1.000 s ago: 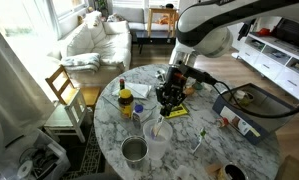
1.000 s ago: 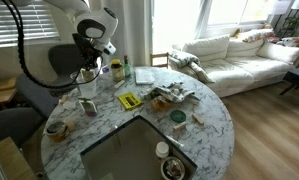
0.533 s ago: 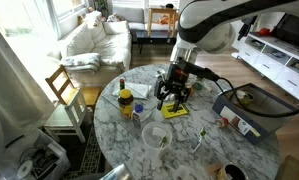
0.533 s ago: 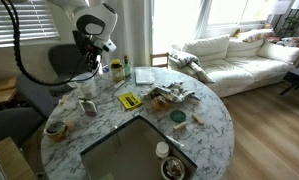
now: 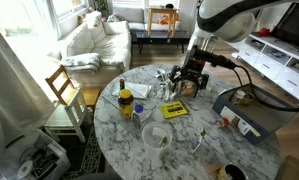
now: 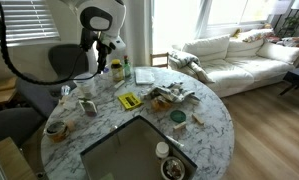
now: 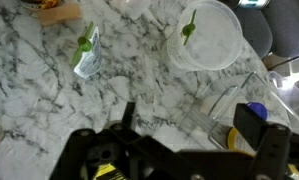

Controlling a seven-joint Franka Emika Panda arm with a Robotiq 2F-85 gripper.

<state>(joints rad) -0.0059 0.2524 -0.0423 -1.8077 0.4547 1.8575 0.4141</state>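
- Hovering empty: gripper [image 5: 186, 82] has its jaws spread wide with nothing between them, well above the marble table [image 5: 194, 160].
- Upright clear cup [image 5: 158, 137] sits apart from it, near the yellow packet [image 5: 175, 109], mouth up so it contains the green-capped pouch [image 7: 189, 25].

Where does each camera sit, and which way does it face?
Exterior view: stands beside the marble table, faces the white sofa; arm and gripper show.
Exterior view: stands past another table edge, sofa at right; arm shows.
Wrist view: rides the arm, looks down at a clear cup; open gripper shows.
Both exterior views share table and sofa.
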